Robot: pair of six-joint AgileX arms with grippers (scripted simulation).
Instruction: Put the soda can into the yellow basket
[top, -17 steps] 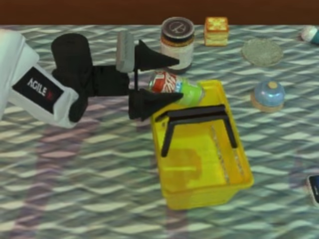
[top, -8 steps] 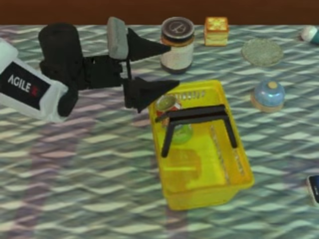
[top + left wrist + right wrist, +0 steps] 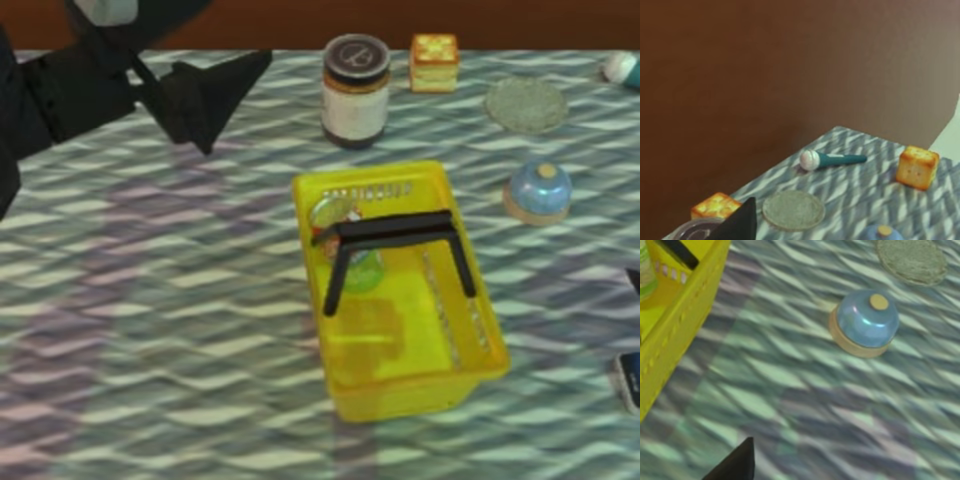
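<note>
The soda can (image 3: 338,232) lies inside the yellow basket (image 3: 440,375), at its far left end, partly under the black handles (image 3: 395,232). Its silvery top and green lower half show. My left gripper (image 3: 225,30) hangs open and empty high over the table's far left corner, well away from the basket. The left wrist view shows only one dark fingertip (image 3: 742,222) against the far table edge. My right arm is moving in from the right side. One dark fingertip (image 3: 740,462) of it shows over bare table, with the yellow basket's wall (image 3: 680,315) beside it.
A white jar with a dark lid (image 3: 355,90) stands just behind the basket. An orange block (image 3: 434,62), a grey disc (image 3: 526,104) and a teal microphone (image 3: 622,68) line the far edge. A blue bell (image 3: 538,192) sits right of the basket, a phone (image 3: 628,380) at the right edge.
The left gripper let the can drop into the basket, then rose and pulled back to the far left. The can now rests in the basket.
</note>
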